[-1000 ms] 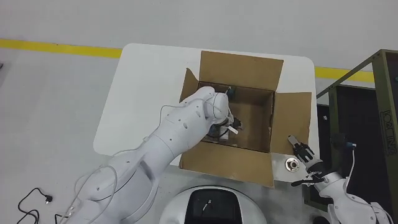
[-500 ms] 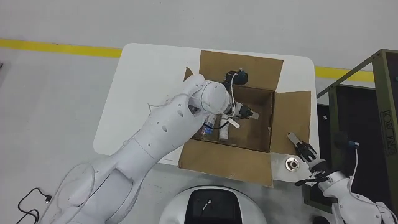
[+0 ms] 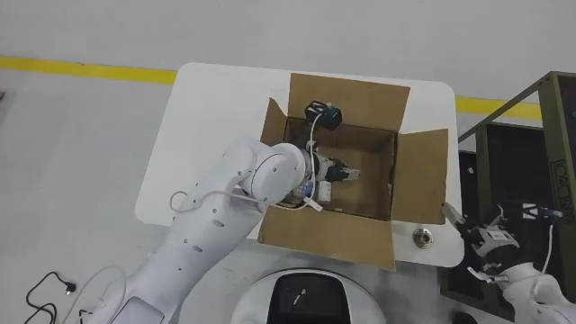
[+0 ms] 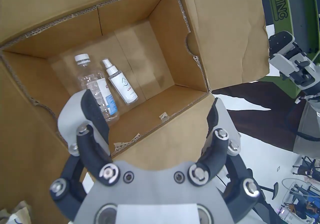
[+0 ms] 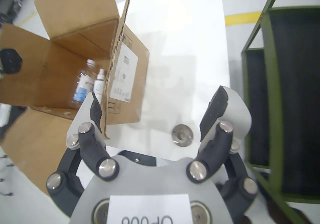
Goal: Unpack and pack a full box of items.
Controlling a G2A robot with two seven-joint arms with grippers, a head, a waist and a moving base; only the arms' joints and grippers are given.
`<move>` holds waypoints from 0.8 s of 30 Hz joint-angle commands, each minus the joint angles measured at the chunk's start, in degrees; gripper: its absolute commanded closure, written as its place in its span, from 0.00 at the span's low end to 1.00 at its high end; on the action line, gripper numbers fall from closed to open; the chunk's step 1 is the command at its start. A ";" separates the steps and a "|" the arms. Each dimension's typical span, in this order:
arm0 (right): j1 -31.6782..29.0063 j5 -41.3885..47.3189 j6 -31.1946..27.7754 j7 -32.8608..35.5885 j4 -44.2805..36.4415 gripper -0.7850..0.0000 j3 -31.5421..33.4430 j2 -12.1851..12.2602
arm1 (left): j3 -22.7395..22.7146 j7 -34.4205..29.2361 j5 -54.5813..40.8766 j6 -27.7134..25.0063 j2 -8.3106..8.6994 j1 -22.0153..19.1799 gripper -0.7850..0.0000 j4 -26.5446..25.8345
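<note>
One cardboard box (image 3: 351, 99) stands open on the table (image 3: 225, 126) in the top view. The left gripper (image 3: 346, 174) hangs over the box's inside, and the arm hides part of its floor. The right gripper (image 3: 468, 229) is outside the box, beyond its side flap.

In the left wrist view the left gripper's jaws are spread and empty above the box. A water bottle (image 4: 96, 90) and a spray bottle (image 4: 120, 80) lie side by side on its floor. Packing looks to be in hand, though unpacking cannot be ruled out. If unpacking, the next move calls for lowering straight onto one bottle, clear of the other.

In the right wrist view the right gripper is also spread and empty. A flap stands beside both bottles.
</note>
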 commanded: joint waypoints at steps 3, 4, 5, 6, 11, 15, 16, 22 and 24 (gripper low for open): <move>-2.60 -10.74 -7.97 3.85 -1.39 0.03 2.83 0.72 | 0.00 0.01 -0.01 0.01 0.00 0.00 0.00 0.00; -3.18 -12.13 -9.71 5.06 -1.67 0.02 3.22 0.86 | 0.00 0.01 -0.01 0.01 0.00 0.00 0.00 0.00; -3.59 -13.68 -11.28 6.00 -2.06 0.00 3.67 1.00 | 0.00 0.01 -0.01 0.01 0.00 0.00 0.00 0.00; -3.95 -14.43 -12.24 6.78 -2.13 0.00 3.90 1.07 | 0.00 0.01 -0.01 0.01 0.00 0.00 0.00 0.00; -4.49 -14.54 -14.30 9.11 -2.08 0.00 3.13 1.19 | 0.00 0.01 -0.01 0.01 0.00 0.00 0.00 0.00; -4.49 -14.54 -14.30 9.11 -2.08 0.00 3.13 1.19 | 0.00 0.01 -0.01 0.01 0.00 0.00 0.00 0.00; -4.49 -14.54 -14.30 9.11 -2.08 0.00 3.13 1.19 | 0.00 0.01 -0.01 0.01 0.00 0.00 0.00 0.00; -4.49 -14.54 -14.30 9.11 -2.08 0.00 3.13 1.19 | 0.00 0.01 -0.01 0.01 0.00 0.00 0.00 0.00; -3.99 -15.00 -13.52 8.44 -1.39 0.00 3.04 1.18 | 0.00 0.01 -0.01 0.01 0.00 0.00 0.00 0.00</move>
